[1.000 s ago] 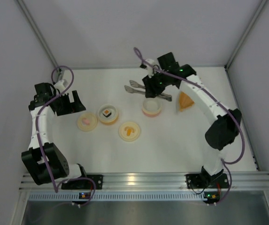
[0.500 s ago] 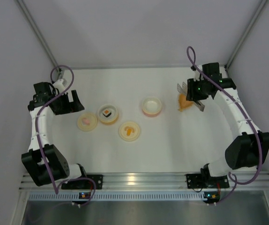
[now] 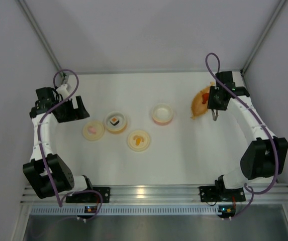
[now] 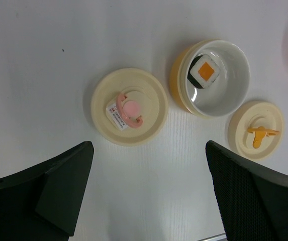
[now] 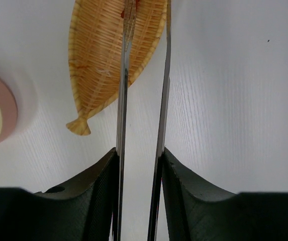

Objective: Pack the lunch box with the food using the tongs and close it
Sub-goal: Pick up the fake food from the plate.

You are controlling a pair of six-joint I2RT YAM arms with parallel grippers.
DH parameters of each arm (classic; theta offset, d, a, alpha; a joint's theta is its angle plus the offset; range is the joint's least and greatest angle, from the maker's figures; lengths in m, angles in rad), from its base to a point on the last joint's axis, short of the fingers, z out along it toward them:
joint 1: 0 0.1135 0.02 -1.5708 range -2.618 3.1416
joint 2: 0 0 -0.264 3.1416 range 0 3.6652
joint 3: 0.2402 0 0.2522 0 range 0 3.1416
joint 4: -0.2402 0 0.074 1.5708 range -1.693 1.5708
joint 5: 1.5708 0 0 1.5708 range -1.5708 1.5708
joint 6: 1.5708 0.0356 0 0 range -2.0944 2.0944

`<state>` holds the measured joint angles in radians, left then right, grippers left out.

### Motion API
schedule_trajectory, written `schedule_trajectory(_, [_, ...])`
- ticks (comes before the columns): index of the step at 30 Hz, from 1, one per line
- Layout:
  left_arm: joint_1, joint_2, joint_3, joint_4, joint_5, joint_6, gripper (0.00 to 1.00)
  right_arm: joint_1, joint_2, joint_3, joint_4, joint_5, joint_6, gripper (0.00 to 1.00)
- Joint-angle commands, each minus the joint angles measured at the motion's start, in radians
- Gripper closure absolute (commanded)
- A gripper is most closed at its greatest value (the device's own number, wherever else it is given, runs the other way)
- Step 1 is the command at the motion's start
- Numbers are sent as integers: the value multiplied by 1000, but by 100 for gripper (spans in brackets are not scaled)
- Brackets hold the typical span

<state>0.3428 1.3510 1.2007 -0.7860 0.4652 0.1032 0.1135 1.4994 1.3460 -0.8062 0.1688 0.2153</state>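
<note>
The right gripper [image 5: 139,163] clamps both arms of the tongs [image 5: 164,90], squeezing them to a narrow gap. The tool runs lengthwise out past the fingers at the far right of the table [image 3: 184,150]. Its tips reach over the orange leaf-shaped dish [image 5: 96,65], where the small red piece [image 3: 205,95] sits. The squeeze looks meant to pinch that piece, but the tips run off the top of the wrist view, so I cannot tell whether they have it. The white sushi roll [image 4: 204,72] lies inside the yellow bowl [image 4: 176,83], left of centre. The pink bowl [image 3: 162,121] at mid-table seems to hold nothing and is probably where the red piece belongs. The pink-handled lid [image 4: 128,106] lies flat just left of the yellow bowl. The orange-handled lid [image 4: 257,129] lies flat nearer and to its right, so both bowls are open from above. The left gripper [image 3: 77,109] hangs wide apart, holding nothing, at the far left.
</note>
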Motion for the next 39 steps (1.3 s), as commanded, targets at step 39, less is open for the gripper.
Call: schedule_trajectory(39, [5, 23, 10, 37, -14, 9, 2, -37, 235, 68, 236, -83, 136, 57])
